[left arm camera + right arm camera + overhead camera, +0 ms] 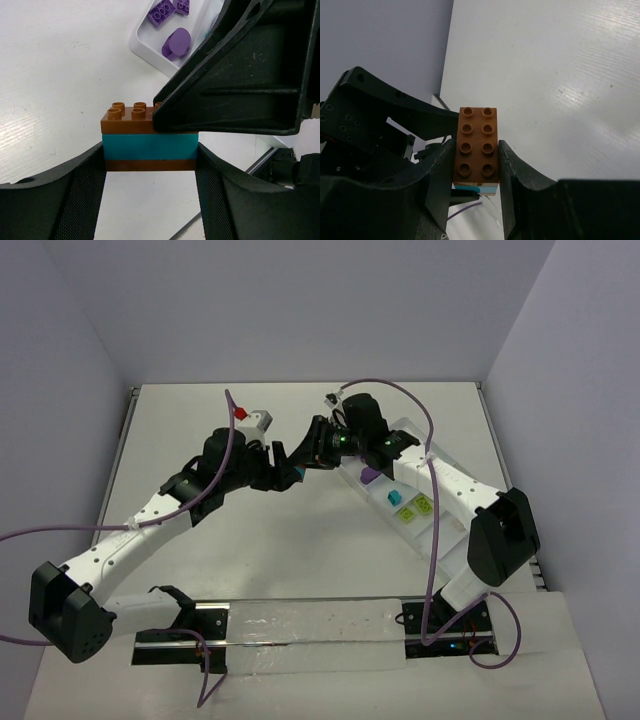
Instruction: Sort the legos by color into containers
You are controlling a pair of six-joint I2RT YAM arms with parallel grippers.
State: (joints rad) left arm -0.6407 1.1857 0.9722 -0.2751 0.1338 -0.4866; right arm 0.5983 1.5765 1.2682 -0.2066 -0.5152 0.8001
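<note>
Above the middle of the tabletop (300, 560), the left arm (150, 520) is stretching forward and to the right, and the left gripper (288, 468) is meeting the other one. Its jaws are clamping the short ends of a clump (150, 145) of three legos: orange-brown on top, teal in the middle, orange-brown below. Both grippers are holding this clump over the tabletop. In the left wrist view its long axis is lying across, finger to finger, with the studs pointing up. The right arm (455, 485) is bending in over the white tray (141, 47), and the right gripper (476, 160) is pressing its jaws on the long sides of the top brick. Purple legos (161, 11) are lying in one tray compartment.
</note>
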